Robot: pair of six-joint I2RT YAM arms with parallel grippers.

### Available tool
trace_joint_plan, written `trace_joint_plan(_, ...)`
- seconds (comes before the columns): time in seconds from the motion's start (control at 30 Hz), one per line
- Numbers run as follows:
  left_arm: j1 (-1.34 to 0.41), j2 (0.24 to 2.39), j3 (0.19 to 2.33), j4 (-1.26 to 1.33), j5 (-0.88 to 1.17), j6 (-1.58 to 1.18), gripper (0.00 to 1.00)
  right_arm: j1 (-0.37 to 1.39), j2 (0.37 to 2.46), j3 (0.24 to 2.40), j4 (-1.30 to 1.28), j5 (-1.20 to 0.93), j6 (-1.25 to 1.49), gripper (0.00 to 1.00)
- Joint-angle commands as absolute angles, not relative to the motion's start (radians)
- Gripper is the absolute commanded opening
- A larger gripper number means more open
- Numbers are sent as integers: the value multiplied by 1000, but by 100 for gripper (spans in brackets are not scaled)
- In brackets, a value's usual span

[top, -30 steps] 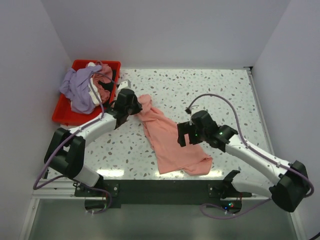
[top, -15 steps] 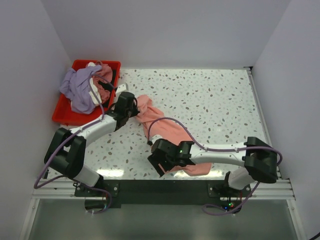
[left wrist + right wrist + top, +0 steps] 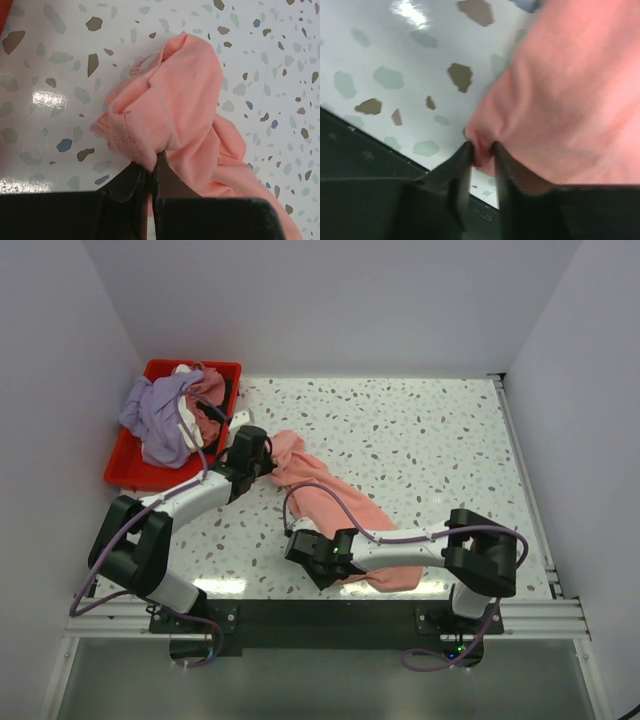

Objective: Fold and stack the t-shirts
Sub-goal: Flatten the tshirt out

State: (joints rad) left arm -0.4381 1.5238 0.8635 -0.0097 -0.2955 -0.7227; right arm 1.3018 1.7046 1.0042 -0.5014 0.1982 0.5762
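On the speckled table [image 3: 430,440], left gripper [image 3: 151,169] clamps the bunched far end of the pink shirt [image 3: 340,512]; right gripper [image 3: 481,151] pinches its near edge.

Robot lab cell — plain white walls [image 3: 330,310], speckled tabletop [image 3: 430,430], mounting rail [image 3: 330,616]

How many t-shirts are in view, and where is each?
4: salmon-pink tee on the table; lavender tee, white tee and dusty rose tee heaped in the red bin. More may hide underneath.
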Motion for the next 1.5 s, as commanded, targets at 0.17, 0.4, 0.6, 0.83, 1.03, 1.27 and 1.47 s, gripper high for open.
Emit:
trace_joint_plan(0.17, -414, 1496, 857, 25, -305, -724, 0, 1302, 1606, 1055, -637, 451, 655, 0)
trace_joint_plan(0.4, -408, 1514, 910, 20, -290, -715, 0, 1027, 1384, 1057, -615, 495, 557, 0)
trace_joint_plan(0.6, -397, 1528, 1049, -34, -265, -709, 0, 790, 1210, 1150, -587, 636, 385, 0)
trace_joint_plan(0.83, -400, 1361, 1176, -63, -209, -690, 0, 730, 1066, 1397, -683, 833, 327, 0)
trace_joint_plan(1.03, -400, 1075, 1181, -43, -198, -667, 0, 732, 940, 1550, -678, 787, 246, 0)
trace_joint_plan(1.27, -402, 822, 1221, -46, -127, -655, 0, 730, 858, 1750, -730, 565, 206, 0)
trace_joint_plan(1.47, -402, 761, 1273, -15, 31, -681, 0, 730, 840, 1873, -718, 457, 176, 0)
